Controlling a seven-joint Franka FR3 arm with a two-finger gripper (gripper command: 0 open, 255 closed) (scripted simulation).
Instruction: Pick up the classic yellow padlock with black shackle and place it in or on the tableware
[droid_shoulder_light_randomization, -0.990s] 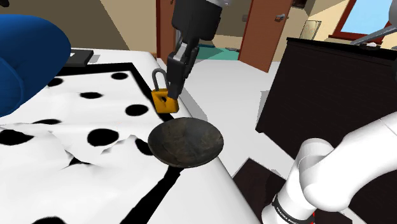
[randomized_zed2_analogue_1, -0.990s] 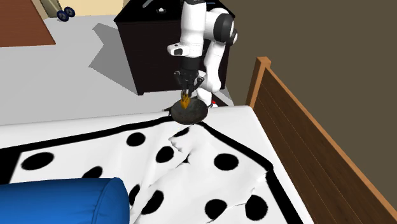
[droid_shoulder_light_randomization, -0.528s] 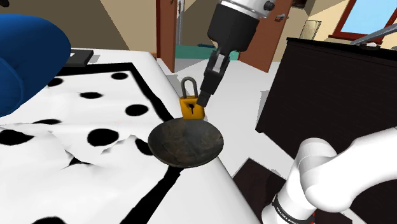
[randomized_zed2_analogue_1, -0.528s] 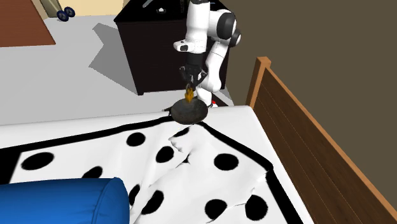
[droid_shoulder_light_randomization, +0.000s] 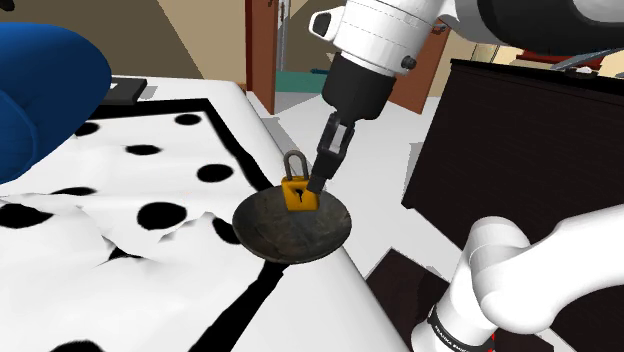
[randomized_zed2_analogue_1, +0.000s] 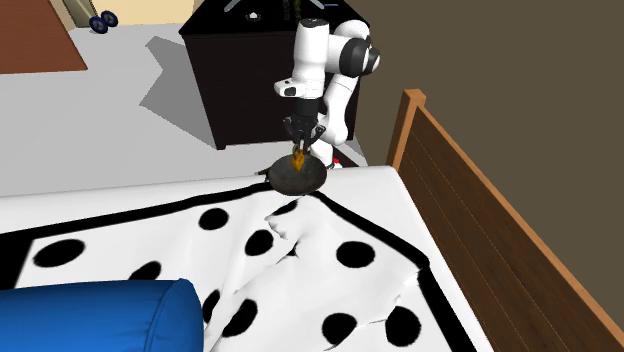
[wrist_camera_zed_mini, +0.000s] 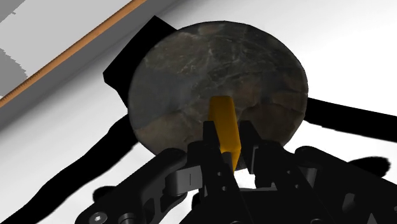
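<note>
Yellow padlock (droid_shoulder_light_randomization: 300, 195) is hanging clamped between the gripper (droid_shoulder_light_randomization: 316, 186) fingers, just over the dark plate (droid_shoulder_light_randomization: 280, 238).

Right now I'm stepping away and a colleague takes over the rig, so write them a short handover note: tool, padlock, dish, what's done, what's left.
Tool: shut on the yellow padlock, gripping its body, shackle up.
Padlock: upright over the dark round dish, which sits at the edge of the spotted bed cover. I cannot tell whether it touches the dish.
Done: pick-up and carry to the dish.
Left: lower if needed, open the tool, pull away.
</note>
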